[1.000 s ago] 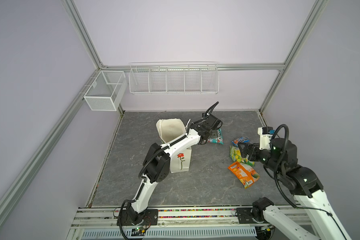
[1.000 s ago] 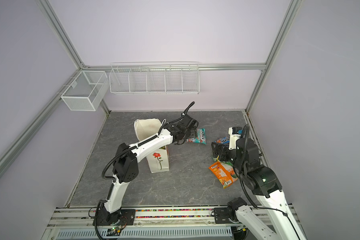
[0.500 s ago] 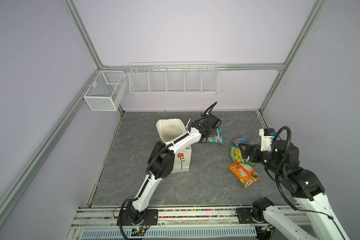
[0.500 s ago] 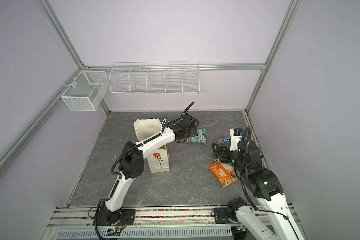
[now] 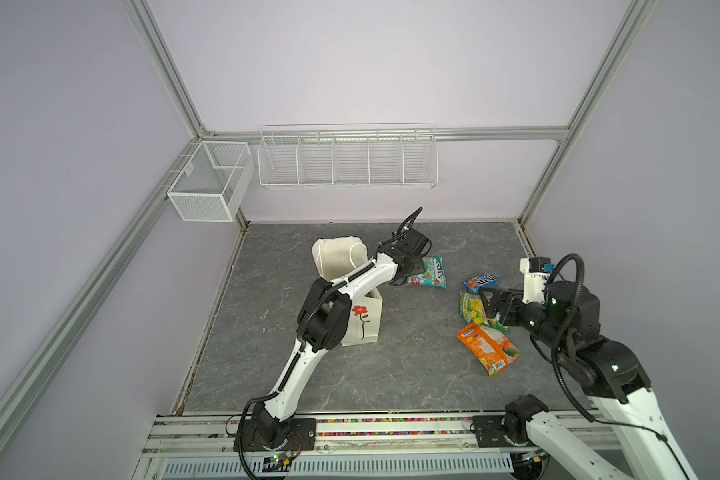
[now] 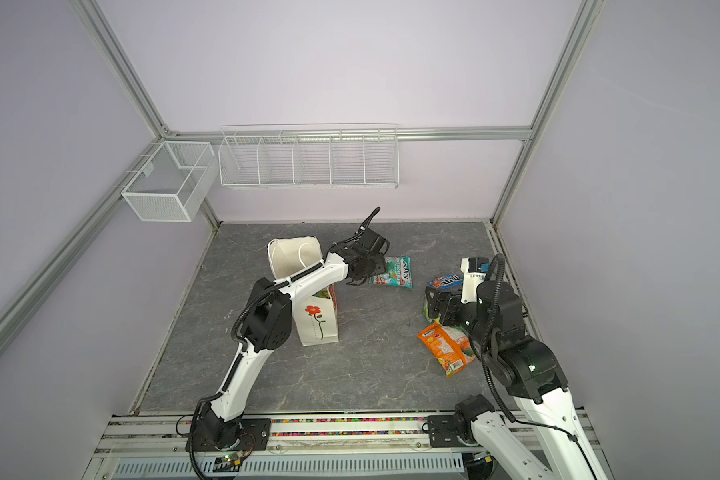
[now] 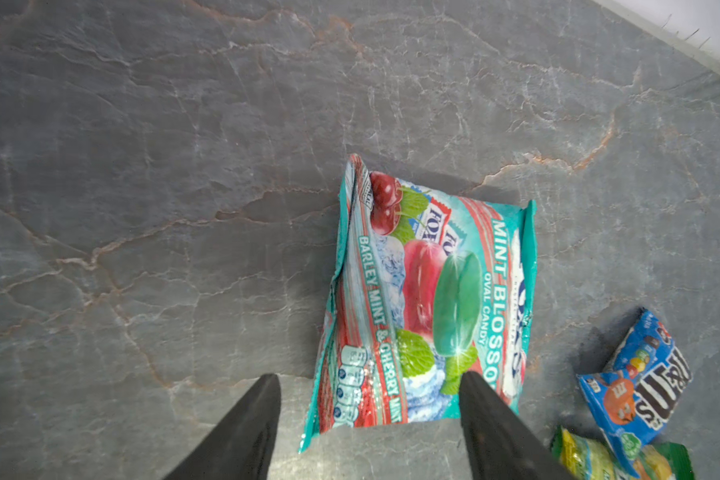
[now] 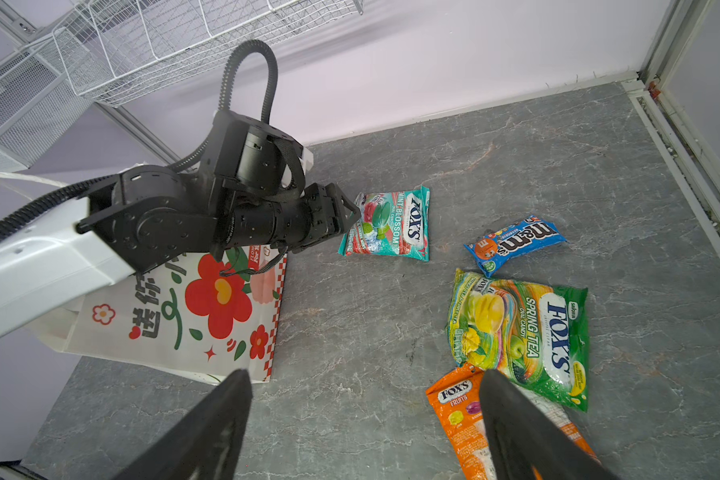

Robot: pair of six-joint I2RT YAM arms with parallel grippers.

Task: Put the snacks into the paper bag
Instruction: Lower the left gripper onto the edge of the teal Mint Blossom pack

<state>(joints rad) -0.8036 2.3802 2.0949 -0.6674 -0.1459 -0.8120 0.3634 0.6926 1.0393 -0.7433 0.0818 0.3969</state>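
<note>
Jaws of the left gripper (image 7: 368, 376) are standing spread and empty over one short end of the teal Fox's Mint Blossom packet (image 7: 429, 299). One tip is overlapping a packet corner and the other is sitting off its edge. The packet is lying flat on the grey tabletop (image 7: 184, 166), near the flowered paper bag (image 8: 184, 316) but apart from it. The right gripper (image 8: 364, 372) is hanging open, holding nothing, by the orange Fox's Fruits packet (image 8: 458, 411), green Fox's Spring Tea packet (image 8: 524, 332) and blue M&M's packet (image 8: 516, 241).
</note>
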